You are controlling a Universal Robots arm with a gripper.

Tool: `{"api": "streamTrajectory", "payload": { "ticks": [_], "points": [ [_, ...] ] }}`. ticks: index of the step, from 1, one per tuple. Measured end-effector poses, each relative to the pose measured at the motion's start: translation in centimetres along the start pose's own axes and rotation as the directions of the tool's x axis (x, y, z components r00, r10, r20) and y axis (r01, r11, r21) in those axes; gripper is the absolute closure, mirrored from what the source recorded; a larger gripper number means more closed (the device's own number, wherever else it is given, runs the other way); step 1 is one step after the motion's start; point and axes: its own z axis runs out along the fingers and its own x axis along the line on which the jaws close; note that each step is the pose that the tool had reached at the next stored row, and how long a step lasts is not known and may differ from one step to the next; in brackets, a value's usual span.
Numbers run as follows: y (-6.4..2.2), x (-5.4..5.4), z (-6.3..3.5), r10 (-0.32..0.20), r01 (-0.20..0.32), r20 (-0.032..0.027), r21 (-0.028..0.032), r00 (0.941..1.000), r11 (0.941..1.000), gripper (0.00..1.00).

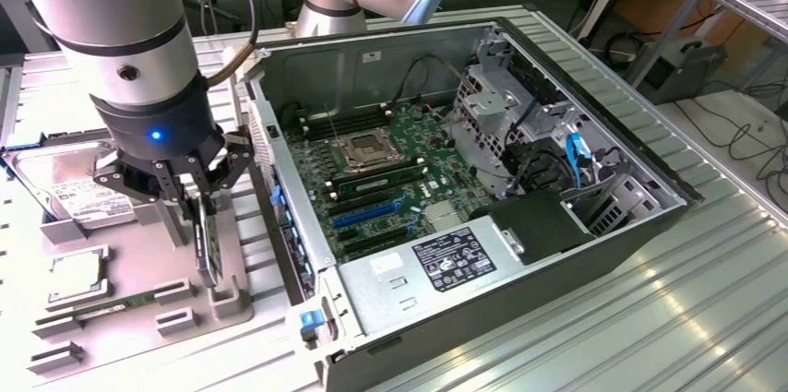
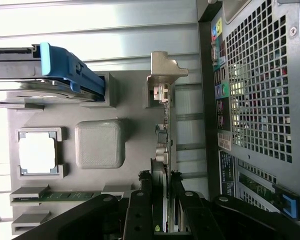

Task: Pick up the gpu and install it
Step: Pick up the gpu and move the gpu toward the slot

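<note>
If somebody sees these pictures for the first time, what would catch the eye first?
The open computer case dominates the middle of the exterior view, with its green motherboard exposed. At the exterior view's left, the arm's gripper is down at the top edge of the gpu. The gpu hangs on edge from the gripper, just above a grey tray beside the case.

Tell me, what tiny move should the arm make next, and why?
Probably lift further straight up: the gripper holds the gpu, which hangs on edge just above the grey tray, so a sideways move might knock it against the tray.
</note>
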Motion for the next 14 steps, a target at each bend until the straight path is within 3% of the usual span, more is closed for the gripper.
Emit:
{"api": "streamTrajectory", "payload": {
  "ticks": [14],
  "points": [
    [0.01,-0.01,-0.26,0.0,0.0,0.0,0.0,1.0,1.0,0.74]
  ]
}}
